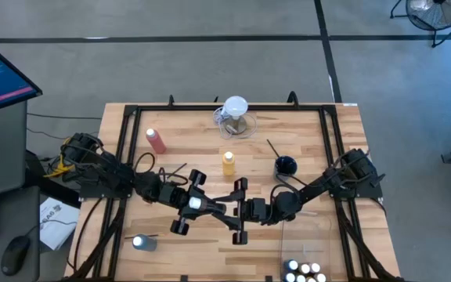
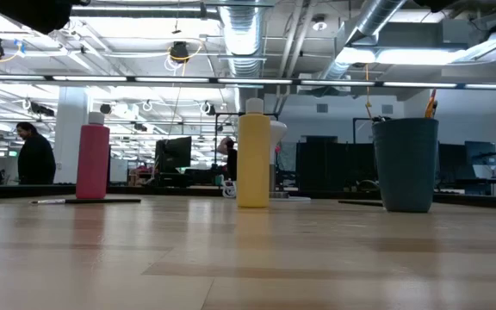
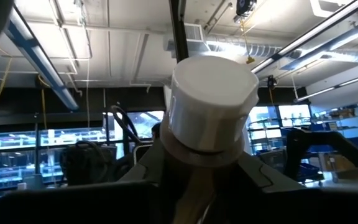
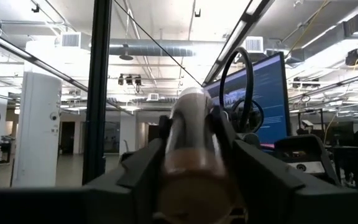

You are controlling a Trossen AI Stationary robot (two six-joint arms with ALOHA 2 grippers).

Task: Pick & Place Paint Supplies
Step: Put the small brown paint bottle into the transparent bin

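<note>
Wooden table (image 1: 312, 149) under bright ducted ceiling (image 2: 257, 26).

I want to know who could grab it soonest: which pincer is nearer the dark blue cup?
Right. The right pincer sits a short way from the dark blue cup; the left pincer is farther, beyond the yellow bottle.

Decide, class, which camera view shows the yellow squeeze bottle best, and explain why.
The low view: the yellow squeeze bottle stands upright, seen whole from the side, between the pink-red bottle and the dark cup. The high view shows its cap and body, small. Neither wrist view shows it.
</note>
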